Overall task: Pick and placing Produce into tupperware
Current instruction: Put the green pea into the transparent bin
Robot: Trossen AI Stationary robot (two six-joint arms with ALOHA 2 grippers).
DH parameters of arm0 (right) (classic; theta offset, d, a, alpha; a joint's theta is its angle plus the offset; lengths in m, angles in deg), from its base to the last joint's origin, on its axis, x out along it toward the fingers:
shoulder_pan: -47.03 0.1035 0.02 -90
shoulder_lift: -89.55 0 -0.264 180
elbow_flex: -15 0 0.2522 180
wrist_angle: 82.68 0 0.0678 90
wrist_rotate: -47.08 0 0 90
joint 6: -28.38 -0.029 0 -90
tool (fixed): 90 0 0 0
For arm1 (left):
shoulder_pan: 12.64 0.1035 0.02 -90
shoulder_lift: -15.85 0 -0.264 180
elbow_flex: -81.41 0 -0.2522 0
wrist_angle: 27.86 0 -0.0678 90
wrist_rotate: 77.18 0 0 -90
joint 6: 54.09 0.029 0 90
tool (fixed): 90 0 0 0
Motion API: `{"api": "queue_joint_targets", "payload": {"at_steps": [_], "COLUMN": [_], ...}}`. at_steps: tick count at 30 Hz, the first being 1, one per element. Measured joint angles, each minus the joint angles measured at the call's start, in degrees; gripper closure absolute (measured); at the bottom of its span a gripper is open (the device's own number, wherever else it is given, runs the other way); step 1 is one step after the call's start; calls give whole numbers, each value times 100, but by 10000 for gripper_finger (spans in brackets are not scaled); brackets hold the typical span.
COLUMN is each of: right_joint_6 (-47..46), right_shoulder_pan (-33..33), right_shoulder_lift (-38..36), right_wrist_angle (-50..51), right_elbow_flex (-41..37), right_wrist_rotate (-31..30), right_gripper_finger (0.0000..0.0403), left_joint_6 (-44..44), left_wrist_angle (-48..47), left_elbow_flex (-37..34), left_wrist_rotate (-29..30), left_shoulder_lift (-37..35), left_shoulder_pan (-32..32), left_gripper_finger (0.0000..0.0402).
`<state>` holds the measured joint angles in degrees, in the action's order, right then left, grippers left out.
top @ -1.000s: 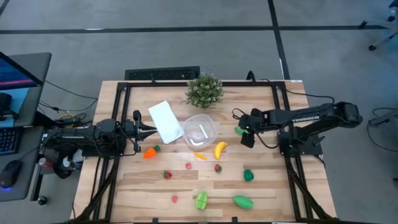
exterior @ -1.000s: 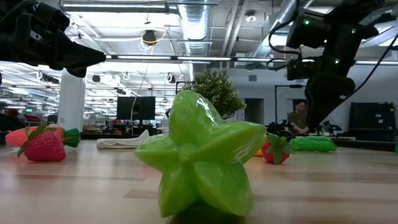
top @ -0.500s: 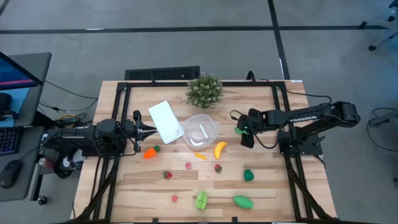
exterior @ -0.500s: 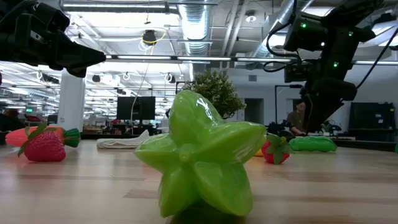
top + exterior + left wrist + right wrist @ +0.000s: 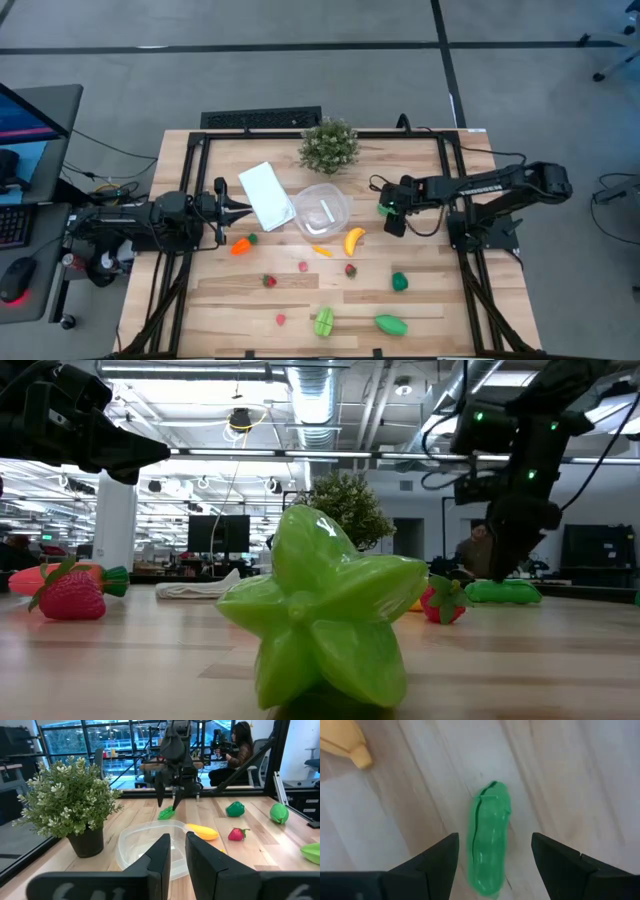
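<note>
The clear round tupperware point(image 5: 321, 210) stands on its base mid-table and holds no produce. A green pod point(image 5: 384, 209) lies flat on the table to its right. My right gripper point(image 5: 494, 840) hangs open over the pod point(image 5: 487, 840), pointing down, one finger on each side, clear of it. The banana point(image 5: 354, 240), a carrot point(image 5: 240, 244), strawberries point(image 5: 269, 281) and green pieces point(image 5: 400, 282) lie scattered on the near half. My left gripper point(image 5: 245, 210) waits shut, left of the tupperware.
A potted plant point(image 5: 329, 146) stands at the far edge behind the tupperware. A folded white cloth point(image 5: 266, 196) lies just left of it. A green star fruit point(image 5: 320, 620) sits by the near edge. A person sits in the room beyond the table.
My right gripper has come down, closer over the green pod. The pod and the other produce have stayed where they were.
</note>
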<state>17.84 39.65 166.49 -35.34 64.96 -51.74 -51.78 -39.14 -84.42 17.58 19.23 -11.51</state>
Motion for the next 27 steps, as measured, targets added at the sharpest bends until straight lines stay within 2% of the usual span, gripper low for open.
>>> {"api": "queue_joint_targets", "payload": {"at_steps": [7, 14, 27], "right_joint_6": [4, 54, 35], "right_shoulder_pan": [-25, -25, -25], "right_shoulder_lift": [610, 698, 578], "right_wrist_angle": [-13, -70, -236], "right_elbow_flex": [10, 16, -5], "right_wrist_rotate": [15, 6, 2], "right_gripper_finger": [158, 161, 225], "left_joint_6": [-2, 0, -1], "left_wrist_angle": [0, 0, 0], "left_elbow_flex": [0, 0, -1], "left_wrist_rotate": [-2, -1, 1], "left_shoulder_lift": [0, 0, 0], "left_shoulder_pan": [-2, -2, 0], "left_gripper_finger": [352, 352, 352]}}
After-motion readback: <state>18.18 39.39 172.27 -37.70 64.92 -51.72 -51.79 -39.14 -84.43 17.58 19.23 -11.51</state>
